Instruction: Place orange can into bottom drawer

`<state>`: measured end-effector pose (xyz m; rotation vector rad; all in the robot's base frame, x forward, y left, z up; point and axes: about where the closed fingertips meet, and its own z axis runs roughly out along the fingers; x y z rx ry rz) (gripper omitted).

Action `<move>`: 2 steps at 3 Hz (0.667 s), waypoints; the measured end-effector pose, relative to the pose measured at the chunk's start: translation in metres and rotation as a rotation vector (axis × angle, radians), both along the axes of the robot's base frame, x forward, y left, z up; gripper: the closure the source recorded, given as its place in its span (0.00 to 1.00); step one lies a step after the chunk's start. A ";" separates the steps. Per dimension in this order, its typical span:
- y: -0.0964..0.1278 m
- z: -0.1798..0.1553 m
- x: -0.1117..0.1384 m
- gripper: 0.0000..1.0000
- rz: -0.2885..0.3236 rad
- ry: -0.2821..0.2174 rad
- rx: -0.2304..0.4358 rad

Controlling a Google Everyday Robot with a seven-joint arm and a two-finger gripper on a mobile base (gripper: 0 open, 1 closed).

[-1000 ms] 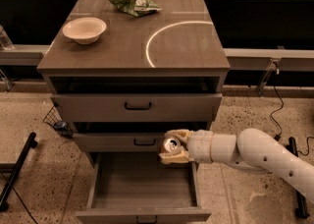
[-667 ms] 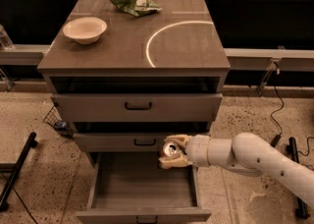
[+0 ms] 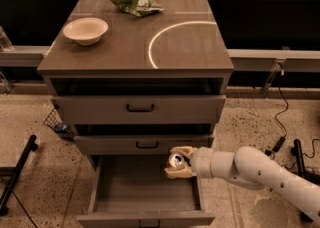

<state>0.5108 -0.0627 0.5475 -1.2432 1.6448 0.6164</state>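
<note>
**Camera view: can held over the open drawer**

Camera view showed the gripper (image 3: 178, 162) at the right side of the bottom drawer (image 3: 140, 189), near its back. It was squeezed tight on the orange can (image 3: 175, 160). The can was tipped, so its silver top faced the camera, and it looked to be held above the drawer floor, not resting on it. The drawer was pulled wide open.

To do this step well, I think the white arm (image 3: 255, 168) should go down slowly. The can should get close to the drawer floor before the gripper lets go. If it dropped from up high on its side, it could roll and bang around.

The middle drawer (image 3: 146, 144) sat just above the gripper, so lifting up could bump it. The right drawer wall was close to the arm too. The top drawer (image 3: 140, 108) was well apart from the gripper. A white bowl (image 3: 85, 29) and a green snack bag (image 3: 136, 3) lay on the cabinet top (image 3: 190, 52), far from the work. Black cables (image 3: 281, 122) lay on the floor to the right.
</note>
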 end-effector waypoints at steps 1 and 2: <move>-0.013 -0.066 0.003 1.00 -0.046 -0.001 -0.033; -0.015 -0.123 0.010 1.00 -0.069 0.003 -0.049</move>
